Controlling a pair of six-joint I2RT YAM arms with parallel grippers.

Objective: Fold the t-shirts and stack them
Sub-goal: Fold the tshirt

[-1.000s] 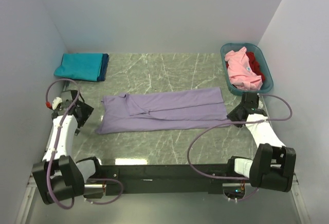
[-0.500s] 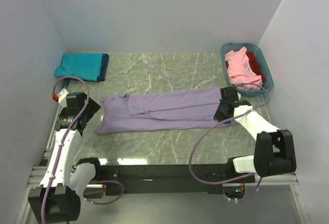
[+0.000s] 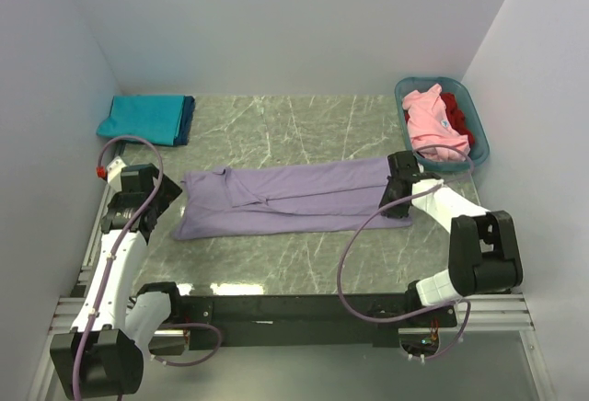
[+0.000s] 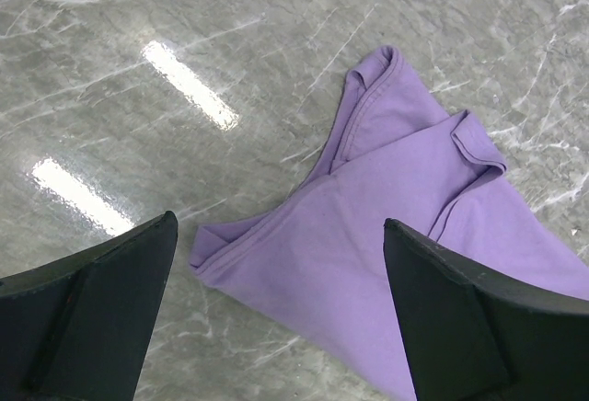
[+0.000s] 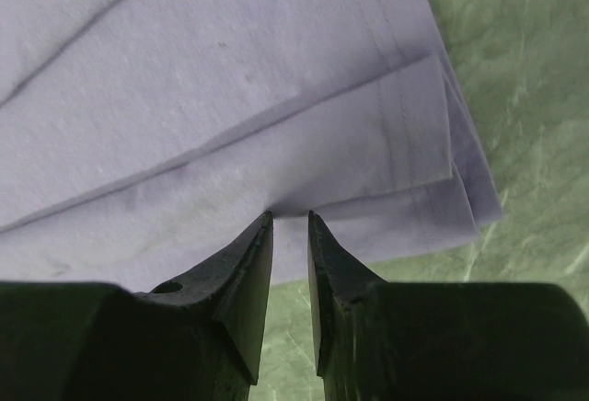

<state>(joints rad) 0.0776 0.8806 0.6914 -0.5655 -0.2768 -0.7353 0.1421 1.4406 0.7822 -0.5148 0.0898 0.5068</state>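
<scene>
Roughly, the job looks about half done. The lavender t-shirt lies flat on the marble-patterned table, already folded lengthwise into 1 long band that runs between the 2 claws. The left claw hovers just off the band's collar end with its jaws spread wide and nothing between them. In its wrist view the neckline and a folded corner lie on the table below and ahead of the fingers, untouched. The right claw sits at the opposite end with its tips down at the hem, where several stacked layers of cloth end just ahead of it and slightly to its right. Its jaws are drawn nearly together with only a thin slit left, and I cannot tell whether an edge of cloth is pinched in that slit or merely lies under it.

Well beyond the left claw, in the far corner, a teal t-shirt rests folded on a dark blue t-shirt. That pair reads as the stack begun, with 2 shirts finished. Just past the right claw stands a teal-blue basket holding a crumpled pink t-shirt and a red t-shirt, neither folded.

As I judge it, the lavender band needs its crosswise folds, hem end carried toward the collar, then a move onto the stack. After that the pink and red shirts each need the full treatment.
</scene>
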